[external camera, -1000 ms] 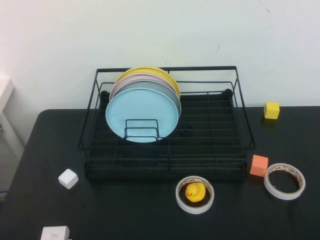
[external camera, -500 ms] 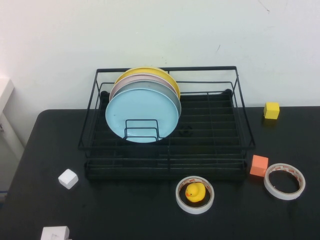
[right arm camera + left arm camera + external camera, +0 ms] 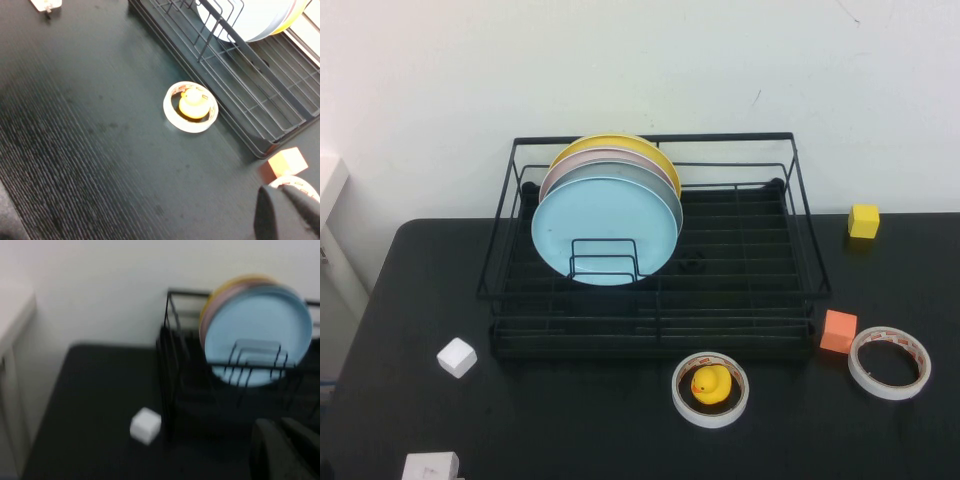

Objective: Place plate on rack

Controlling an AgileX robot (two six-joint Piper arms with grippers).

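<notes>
The light blue plate (image 3: pixel 605 232) stands upright in the dividers at the left of the black wire rack (image 3: pixel 650 335), in front of the other plates. It also shows in the left wrist view (image 3: pixel 257 330) inside the rack (image 3: pixel 170 355). Neither arm shows in the high view. My left gripper (image 3: pixel 280 424) is shut and empty, well above the table in front of the rack's left end. My right gripper (image 3: pixel 281 190) is shut and empty, above the table well away from the rack.
Grey, pink and yellow plates (image 3: pixel 620 150) stand behind the blue one. In front of the rack lie a tape roll with a yellow duck (image 3: pixel 710 388), an orange cube (image 3: pixel 837 331), another tape roll (image 3: pixel 889 362), a white cube (image 3: pixel 456 357) and a white block (image 3: pixel 430 466). A yellow cube (image 3: pixel 863 221) sits at the far right.
</notes>
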